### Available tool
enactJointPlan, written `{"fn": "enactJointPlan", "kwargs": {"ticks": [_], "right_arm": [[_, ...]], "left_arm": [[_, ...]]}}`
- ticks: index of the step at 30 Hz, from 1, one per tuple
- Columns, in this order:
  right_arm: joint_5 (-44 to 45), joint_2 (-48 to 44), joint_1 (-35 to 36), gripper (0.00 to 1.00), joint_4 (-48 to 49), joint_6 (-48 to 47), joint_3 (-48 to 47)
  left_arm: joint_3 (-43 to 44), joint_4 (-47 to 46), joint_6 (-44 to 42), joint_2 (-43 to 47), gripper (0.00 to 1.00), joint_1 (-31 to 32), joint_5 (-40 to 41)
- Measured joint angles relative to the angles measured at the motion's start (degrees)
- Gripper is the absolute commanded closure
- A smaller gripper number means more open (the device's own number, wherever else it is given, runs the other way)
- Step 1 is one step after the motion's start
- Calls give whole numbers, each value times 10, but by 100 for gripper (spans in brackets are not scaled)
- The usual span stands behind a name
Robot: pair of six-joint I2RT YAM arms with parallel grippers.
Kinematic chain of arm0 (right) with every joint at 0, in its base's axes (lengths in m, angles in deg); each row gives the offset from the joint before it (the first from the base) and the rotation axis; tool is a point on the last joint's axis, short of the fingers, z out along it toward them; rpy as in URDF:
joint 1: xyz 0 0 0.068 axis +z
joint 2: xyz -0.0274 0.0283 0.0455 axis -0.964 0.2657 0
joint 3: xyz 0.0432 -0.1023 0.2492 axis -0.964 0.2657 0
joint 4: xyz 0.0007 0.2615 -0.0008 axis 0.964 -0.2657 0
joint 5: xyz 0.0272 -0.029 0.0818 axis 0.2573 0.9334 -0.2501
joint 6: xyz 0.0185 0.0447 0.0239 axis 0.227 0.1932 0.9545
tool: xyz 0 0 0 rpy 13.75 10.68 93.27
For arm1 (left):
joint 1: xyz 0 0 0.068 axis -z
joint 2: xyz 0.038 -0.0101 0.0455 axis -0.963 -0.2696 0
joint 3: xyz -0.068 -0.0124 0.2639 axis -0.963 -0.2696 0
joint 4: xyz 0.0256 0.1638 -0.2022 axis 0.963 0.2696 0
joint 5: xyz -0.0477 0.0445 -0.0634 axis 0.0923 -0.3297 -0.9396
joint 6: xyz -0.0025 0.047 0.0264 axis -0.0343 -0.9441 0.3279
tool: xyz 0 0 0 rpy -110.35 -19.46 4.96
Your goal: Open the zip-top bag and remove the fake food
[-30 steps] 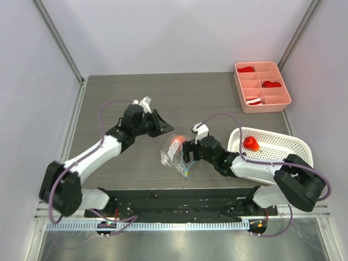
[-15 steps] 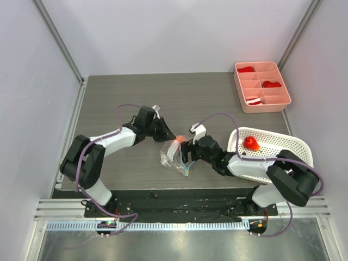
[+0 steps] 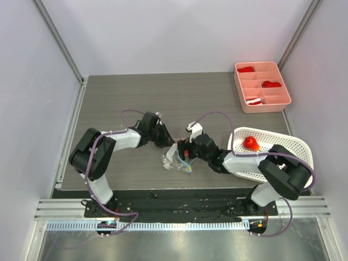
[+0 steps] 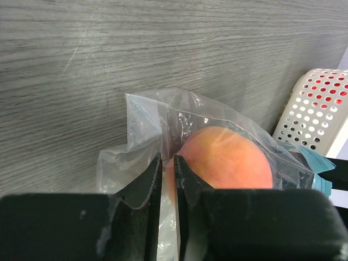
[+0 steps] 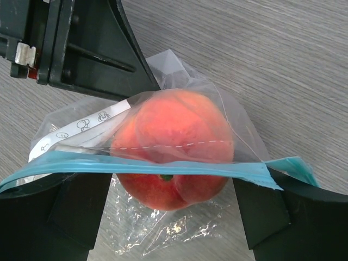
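Observation:
The clear zip-top bag point(image 3: 173, 159) lies on the table between both arms. My left gripper point(image 4: 167, 159) is shut on a fold of the bag's plastic point(image 4: 141, 125) at its closed end, right beside the orange-peach fruit point(image 4: 228, 157) inside. My right gripper point(image 5: 171, 185) is open at the bag's mouth, one finger close on each side of the fruit point(image 5: 174, 130). The teal zip strip point(image 5: 163, 167) stretches across both fingers. In the top view the left gripper point(image 3: 167, 140) and right gripper point(image 3: 184, 152) face each other across the bag. No black berry cluster shows.
A white perforated basket point(image 3: 283, 142) stands right of the bag with a bright red piece point(image 3: 250, 143) in it. A pink divided tray point(image 3: 274, 100) with red-and-white bits sits at the far right. The right arm reaches over the basket.
My left gripper came down and shut on the bag's closed end. My right gripper stayed at the bag's mouth, around the fruit. The bag shifted slightly.

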Motion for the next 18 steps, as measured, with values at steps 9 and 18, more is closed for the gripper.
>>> {"fn": "enactJointPlan", "kwargs": {"ticks": [9, 18], "right_arm": [[16, 41, 0, 30, 27, -12, -11], [22, 17, 0, 72, -50, -10, -42]], "left_arm": [[-21, -34, 10, 0, 73, 0, -10], [-59, -10, -10, 92, 54, -4, 8]]}}
